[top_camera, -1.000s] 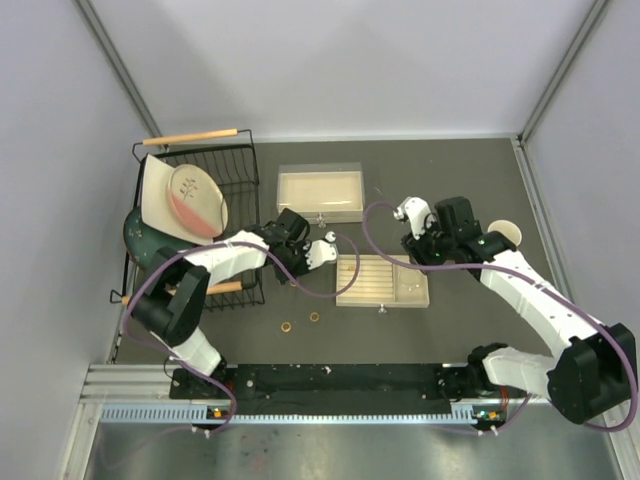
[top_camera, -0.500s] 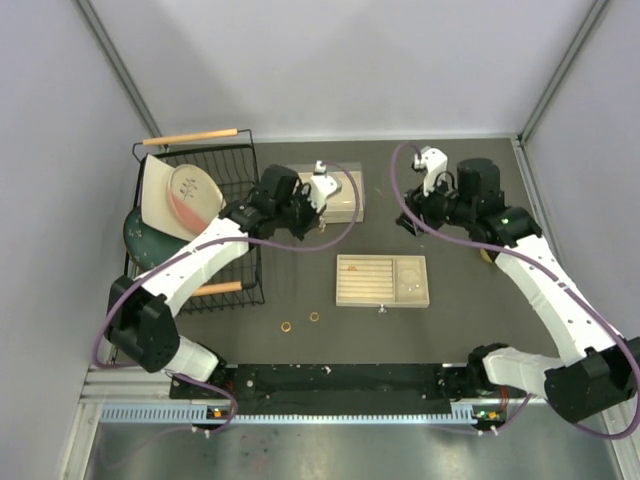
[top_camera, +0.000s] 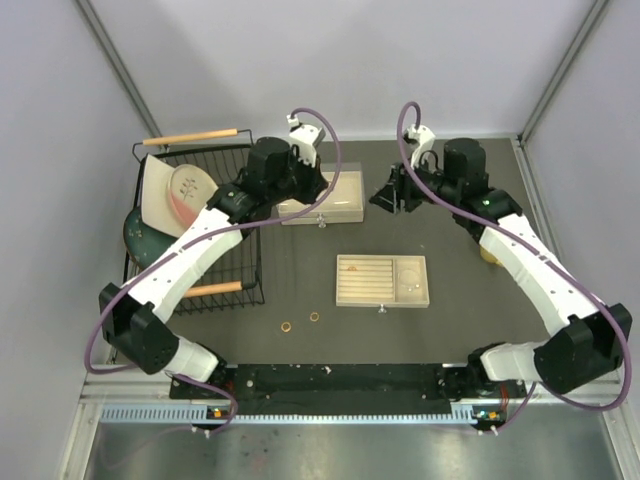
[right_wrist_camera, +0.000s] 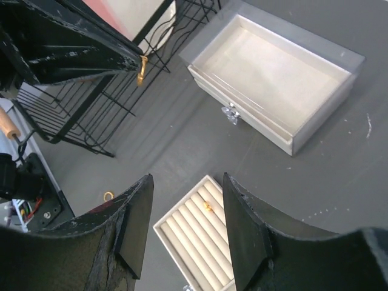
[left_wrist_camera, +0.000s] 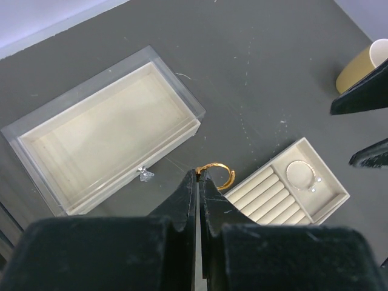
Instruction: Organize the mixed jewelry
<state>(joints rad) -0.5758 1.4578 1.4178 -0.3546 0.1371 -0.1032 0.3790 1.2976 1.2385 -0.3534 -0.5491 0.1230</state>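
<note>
The left tool (left_wrist_camera: 198, 177) is pinching a gold ring (left_wrist_camera: 216, 174) by its edge, raised near the far clear box (left_wrist_camera: 103, 130); the right tool (right_wrist_camera: 188, 227) is hanging parted, empty. Such a tip grip is risking a drop.

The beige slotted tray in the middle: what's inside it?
Silver bracelet in the square compartment; one small gold ring among the slots. Gripper fingers cover some slots in the close views, and the top view is too small to check them.
</note>
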